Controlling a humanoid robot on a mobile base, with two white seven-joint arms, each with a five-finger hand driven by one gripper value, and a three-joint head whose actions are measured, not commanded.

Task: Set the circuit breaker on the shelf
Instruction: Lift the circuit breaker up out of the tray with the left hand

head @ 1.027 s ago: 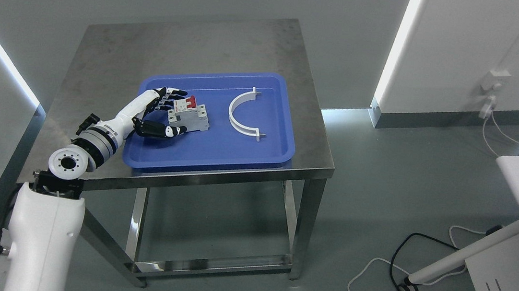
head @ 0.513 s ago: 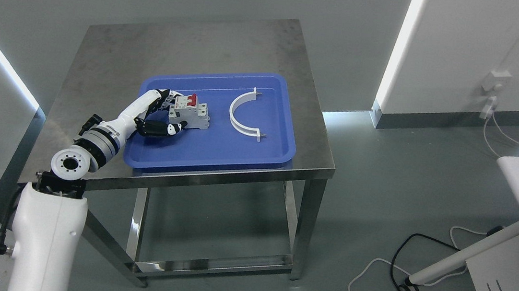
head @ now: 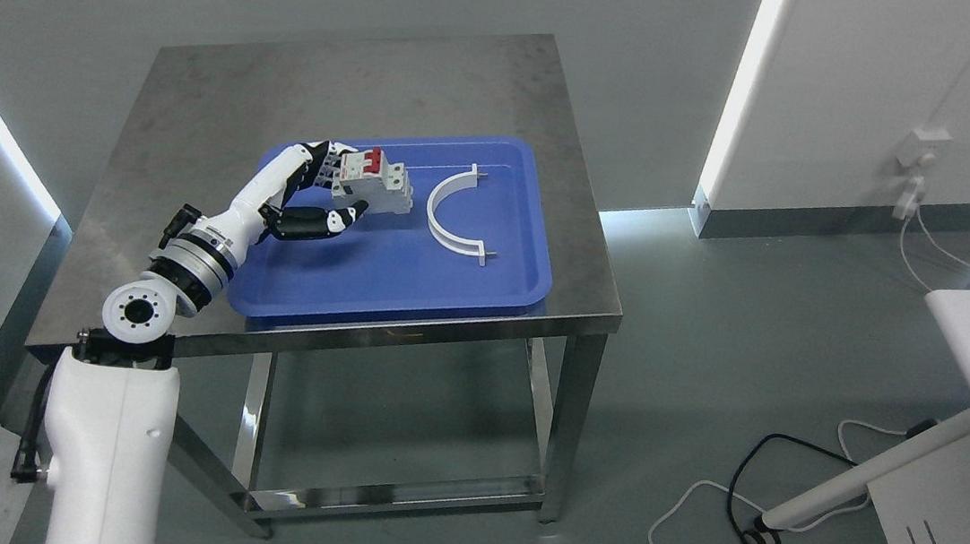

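A white circuit breaker (head: 377, 185) with red switches hangs above the blue tray (head: 448, 282), lifted off its floor. My left hand (head: 333, 191) is shut on it, black fingers behind it and the thumb under its near side. The white left arm comes up from the lower left. The right arm does not show. No shelf can be made out for certain.
A white curved bracket (head: 453, 213) lies in the tray to the right of the breaker. The tray rests on a steel table (head: 224, 100). Cables (head: 749, 507) run across the floor at right, beside a white unit (head: 963, 529).
My left hand closed on the breaker and raised it up and slightly right off the tray floor. The bracket has stayed put.
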